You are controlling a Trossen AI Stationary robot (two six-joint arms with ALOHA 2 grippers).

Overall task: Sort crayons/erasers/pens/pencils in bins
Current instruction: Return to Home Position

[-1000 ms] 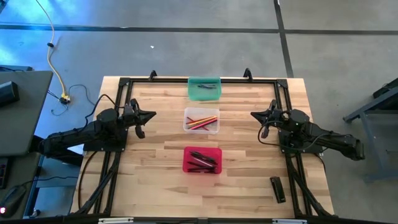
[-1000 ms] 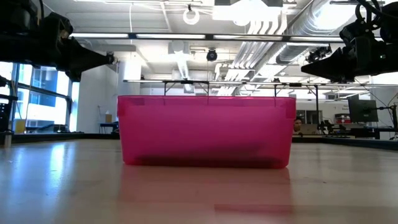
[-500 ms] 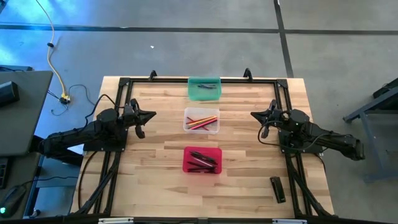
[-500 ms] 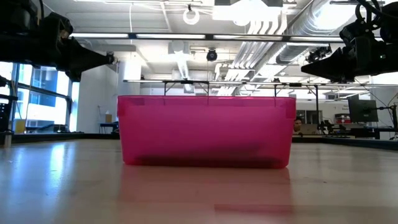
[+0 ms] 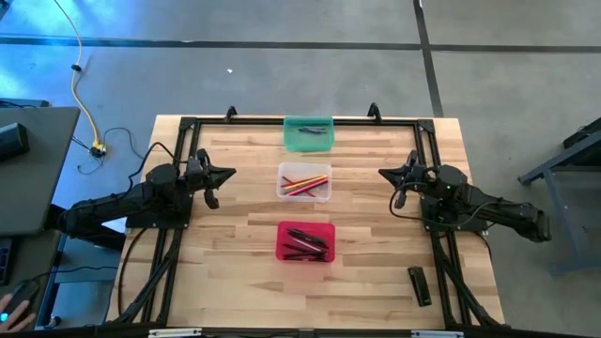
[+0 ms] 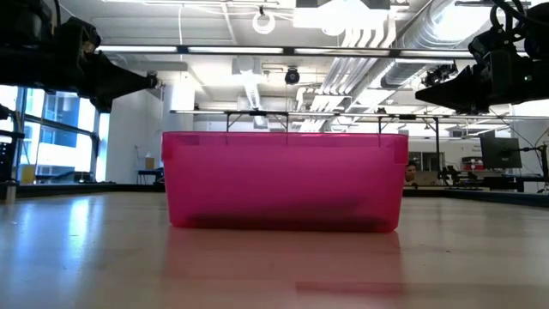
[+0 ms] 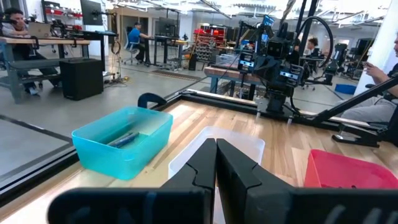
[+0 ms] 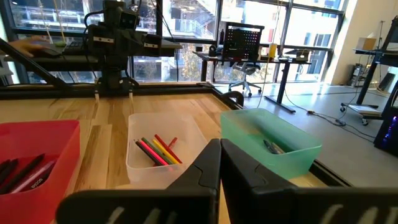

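3 bins (image 5: 280, 182) in row betw. arms (image 5: 141, 199).

Three small rectangular plastic tubs stand in a row down the middle of the wooden counter (image 5: 235, 216), each apart from the next. The teal green tub (image 5: 292, 142), by the far edge, holds a dark slim stick (image 5: 313, 132) lying flat. The clear tub (image 5: 285, 171) in the middle holds thin red, pink and yellow pencils (image 5: 302, 184), lying loosely side by side. The red tub (image 5: 285, 230), nearest, holds slim black pens (image 5: 306, 247) lying on its floor.
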